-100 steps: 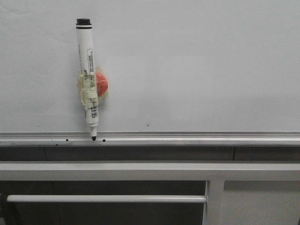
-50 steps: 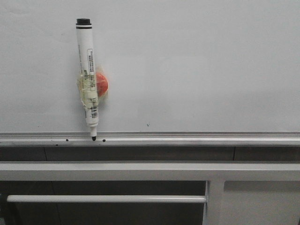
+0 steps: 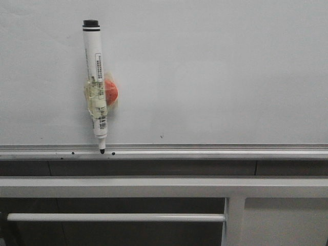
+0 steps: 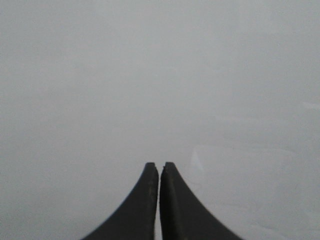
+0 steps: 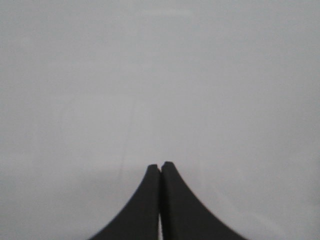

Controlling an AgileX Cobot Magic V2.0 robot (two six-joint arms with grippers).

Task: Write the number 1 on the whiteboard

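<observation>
White and glossy, the whiteboard (image 3: 215, 72) fills the front view, no number 1 on it; a marker (image 3: 95, 84) hangs there, light and slick, best gripped mid-barrel. Left gripper (image 4: 159, 166): jaws pressed together. Right gripper (image 5: 160, 166): likewise, empty.

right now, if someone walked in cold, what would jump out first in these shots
The marker hanging upright on the left part of the whiteboard, black cap up and tip just above the silver rail, with an orange-red blob taped behind it. No stroke shows on the board. In the wrist views, the left tool and right tool are both shut, facing plain white.
</observation>
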